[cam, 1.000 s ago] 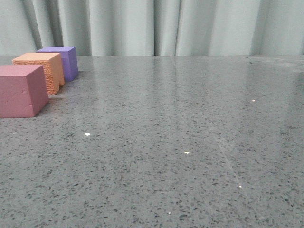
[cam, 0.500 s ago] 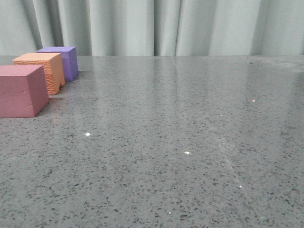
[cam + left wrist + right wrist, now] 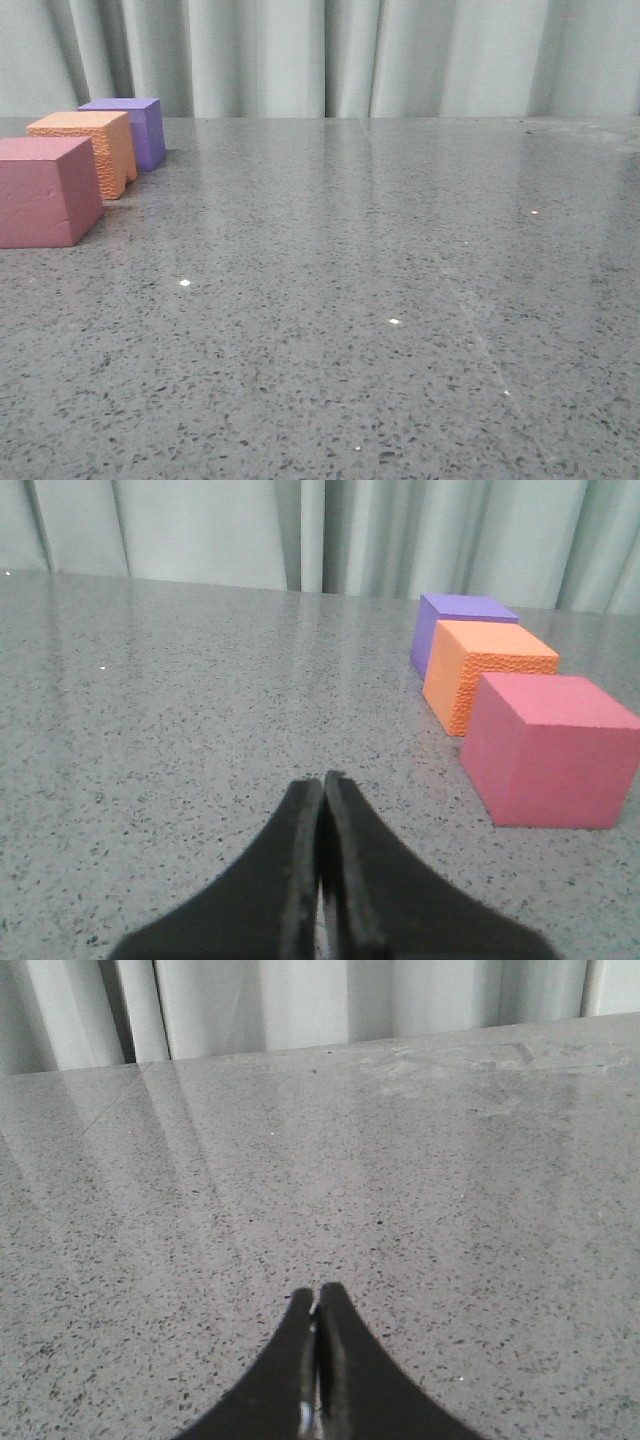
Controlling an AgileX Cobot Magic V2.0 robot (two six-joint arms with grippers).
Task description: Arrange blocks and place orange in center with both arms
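Front view first: three blocks sit in a row at the far left of the table [image 3: 400, 300], running away from the camera. The pink-red block [image 3: 45, 190] is nearest, the orange block [image 3: 85, 150] is behind it and the purple block [image 3: 130, 130] is farthest back. Orange therefore already lies between the other two. Orange and purple look close enough to touch, though I cannot tell for sure; a small gap seems to separate orange from pink-red. Neither arm appears in this view.

Left wrist view: the left hand [image 3: 322, 790] has its two fingers pressed together with nothing between them. All three blocks lie ahead of it and off to one side, the pink-red block [image 3: 545, 745] closest, then the orange block [image 3: 485, 685], then the purple block [image 3: 460, 630]. The row runs roughly along the direction the hand points.

Right wrist view: the right hand [image 3: 317, 1305] is also pressed together and holds nothing. Only bare table [image 3: 400, 1160] and curtain [image 3: 260, 1005] show ahead of it, no blocks. So the left arm is plainly the nearer one, and any further move on the row would likely fall to it.
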